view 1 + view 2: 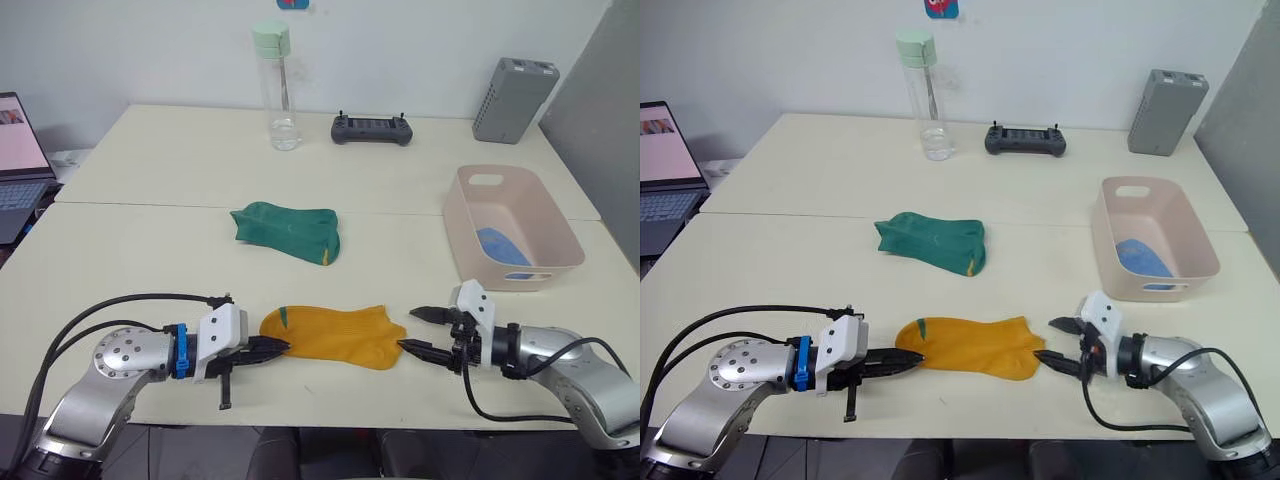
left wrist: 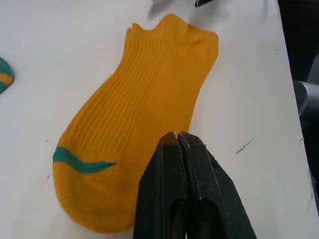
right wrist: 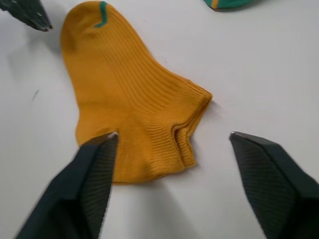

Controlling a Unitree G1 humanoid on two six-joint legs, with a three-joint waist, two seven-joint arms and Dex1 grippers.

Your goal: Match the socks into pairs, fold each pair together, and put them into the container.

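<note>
A mustard-yellow sock (image 1: 335, 335) with a green toe stripe lies flat near the table's front edge, and two layers show at its cuff (image 3: 192, 124). My left gripper (image 1: 282, 348) is shut, its tips over the toe-end edge of this sock (image 2: 129, 114). At the cuff end, my right gripper (image 1: 411, 330) is open, one finger on each side of the cuff. A dark green sock lies bunched at mid-table. The pale pink container (image 1: 455, 225) stands at the right with a light blue sock (image 1: 500, 245) inside.
At the back of the table stand a clear bottle (image 1: 277, 90) with a green cap, a black controller (image 1: 372, 129) and a grey ribbed box (image 1: 513, 98). A laptop (image 1: 18, 160) sits off the left edge. The table's front edge runs just in front of both grippers.
</note>
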